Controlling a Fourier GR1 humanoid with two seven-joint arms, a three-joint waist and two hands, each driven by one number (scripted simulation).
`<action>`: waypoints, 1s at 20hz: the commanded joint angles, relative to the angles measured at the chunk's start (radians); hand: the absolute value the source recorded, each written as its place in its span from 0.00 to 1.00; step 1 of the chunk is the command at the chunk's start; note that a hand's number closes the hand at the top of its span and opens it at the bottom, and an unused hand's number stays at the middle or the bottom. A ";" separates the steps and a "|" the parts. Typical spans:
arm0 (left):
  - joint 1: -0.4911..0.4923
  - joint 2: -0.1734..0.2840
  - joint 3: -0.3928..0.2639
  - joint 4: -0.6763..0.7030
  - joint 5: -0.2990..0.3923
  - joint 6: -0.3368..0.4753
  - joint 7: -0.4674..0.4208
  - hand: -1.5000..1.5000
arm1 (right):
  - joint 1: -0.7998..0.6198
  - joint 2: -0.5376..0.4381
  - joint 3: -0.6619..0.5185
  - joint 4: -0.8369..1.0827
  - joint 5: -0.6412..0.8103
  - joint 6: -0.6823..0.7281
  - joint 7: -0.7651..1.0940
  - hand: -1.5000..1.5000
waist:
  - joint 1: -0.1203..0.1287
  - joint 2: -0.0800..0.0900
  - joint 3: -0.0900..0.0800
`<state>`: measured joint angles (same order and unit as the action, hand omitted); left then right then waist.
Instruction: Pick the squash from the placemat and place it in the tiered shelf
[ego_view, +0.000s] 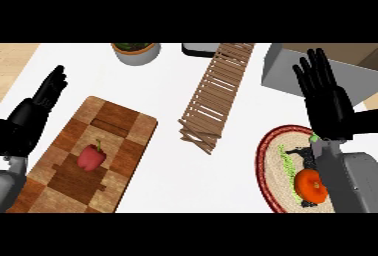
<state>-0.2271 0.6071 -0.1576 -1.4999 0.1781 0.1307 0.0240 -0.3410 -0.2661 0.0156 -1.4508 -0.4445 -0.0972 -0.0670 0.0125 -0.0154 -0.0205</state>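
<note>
An orange squash (311, 184) lies on a round woven placemat (275, 165) with a dark red rim at the lower right. My right hand (325, 97) is raised above the placemat's far side, fingers straight and spread, holding nothing. Its grey forearm hides the squash's right part. A slatted wooden tiered shelf (216, 95) runs from the top middle down toward the centre. My left hand (38, 102) stays open at the left edge, fingers up.
A checkered wooden cutting board (111, 130) at the lower left carries a red bell pepper (92, 156). A grey pot with a plant (136, 51) stands at the top. A grey box (284, 67) sits at the upper right, behind my right hand.
</note>
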 joint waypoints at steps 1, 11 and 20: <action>0.080 -0.052 0.015 -0.098 -0.004 0.056 0.013 0.50 | -0.029 -0.074 -0.010 -0.023 -0.013 0.080 0.067 1.00 | -0.002 0.012 0.021; 0.106 -0.230 0.044 -0.085 0.039 0.202 0.046 0.50 | 0.197 -0.190 -0.064 0.122 -0.099 0.444 -0.130 0.00 | -0.012 0.016 0.022; 0.161 -0.237 0.042 -0.141 0.040 0.204 0.068 0.50 | 0.311 -0.564 -0.078 -0.094 0.061 0.802 -0.173 0.00 | -0.032 0.006 0.020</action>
<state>-0.0887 0.3773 -0.1113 -1.6262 0.2176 0.3363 0.0928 -0.0690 -0.7013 -0.0654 -1.4644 -0.4908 0.6077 -0.2115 -0.0120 -0.0047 -0.0001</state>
